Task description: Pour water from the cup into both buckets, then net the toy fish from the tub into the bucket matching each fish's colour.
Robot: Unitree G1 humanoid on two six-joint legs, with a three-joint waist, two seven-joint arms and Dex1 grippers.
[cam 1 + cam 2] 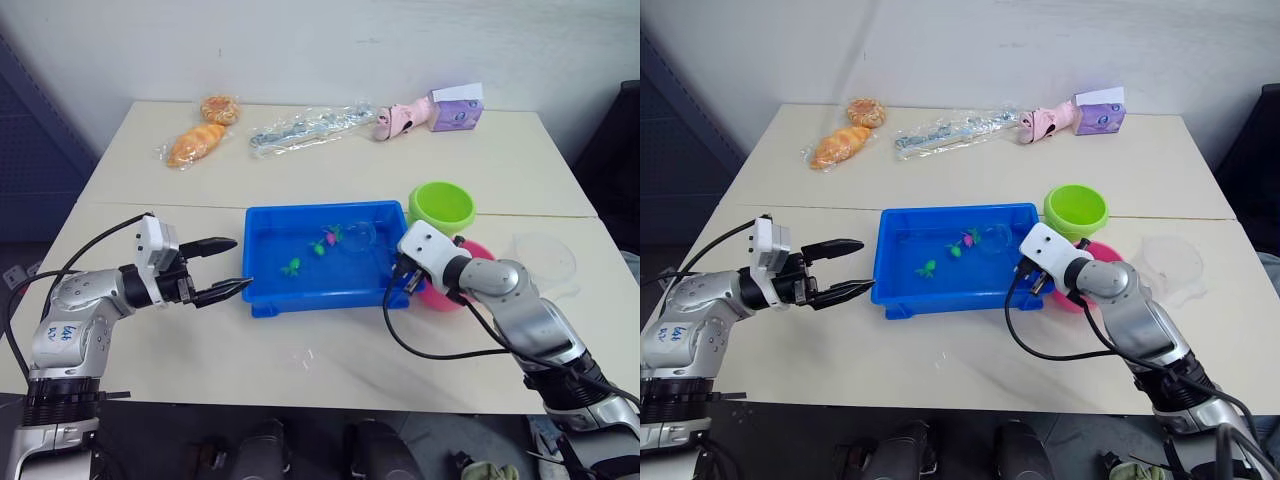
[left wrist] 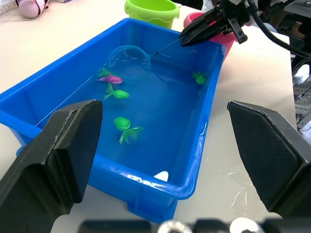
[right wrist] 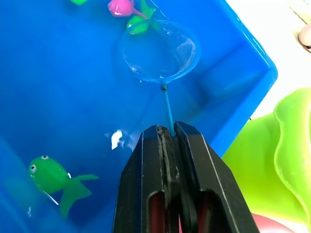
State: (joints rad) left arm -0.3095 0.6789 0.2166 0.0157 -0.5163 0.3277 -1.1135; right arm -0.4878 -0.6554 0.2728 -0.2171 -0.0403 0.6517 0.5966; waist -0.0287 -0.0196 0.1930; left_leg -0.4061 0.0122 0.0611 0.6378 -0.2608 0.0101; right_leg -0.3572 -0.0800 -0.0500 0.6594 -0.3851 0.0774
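Reaching over the tub's [image 1: 262, 300] right end, the right gripper [image 3: 167, 133] pinches the net [image 3: 160, 51] handle while the left gripper [image 1: 228, 268] hovers spread at the left.

Bare table [image 1: 300, 360] before the tub [image 1: 262, 300] (green bucket [image 1: 441, 204] and pink bucket [image 1: 480, 250] crowding its right end).

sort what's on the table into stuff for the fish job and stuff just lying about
For the job: tub, net held in the right gripper, green fish, pink fish, green bucket, pink bucket, cup.

Lying about: two bagged breads, long clear packet, pink toy, purple box.
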